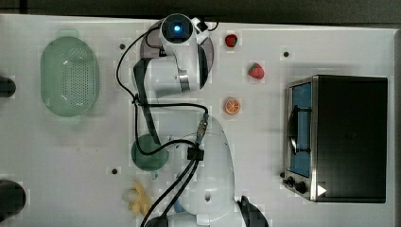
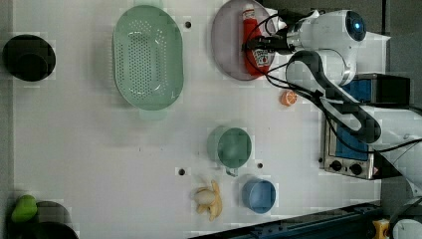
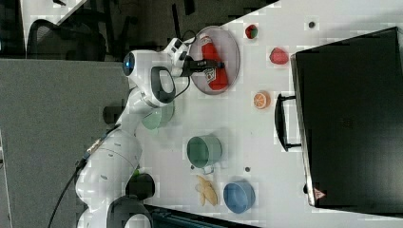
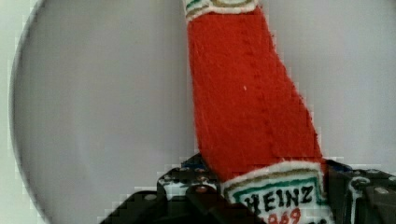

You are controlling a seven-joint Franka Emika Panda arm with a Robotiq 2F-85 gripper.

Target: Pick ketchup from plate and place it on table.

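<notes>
The ketchup (image 2: 251, 37) is a red plush bottle with a white label, lying flat on the mauve plate (image 2: 226, 42) near the white table's (image 1: 71, 156) far edge in the top view. My gripper (image 2: 255, 49) reaches across its labelled lower half, a finger pressed on each side. In the wrist view the ketchup (image 4: 247, 93) runs from between the fingers out over the plate (image 4: 93, 116), and the gripper (image 4: 275, 198) is shut on it at the label. The right view shows the ketchup (image 3: 214, 64) resting on the plate (image 3: 232, 45). My arm hides most of the plate (image 1: 210, 52) in the top view.
Two strawberries (image 1: 231, 40) (image 1: 256, 71) and an orange slice (image 1: 232, 106) lie at the top view's right of the plate. A toaster oven (image 1: 350, 137) stands further right. A green basket (image 1: 69, 76), a dark green cup (image 1: 149, 153), a banana (image 1: 137, 198) and a blue bowl (image 2: 259, 195) also sit on the table.
</notes>
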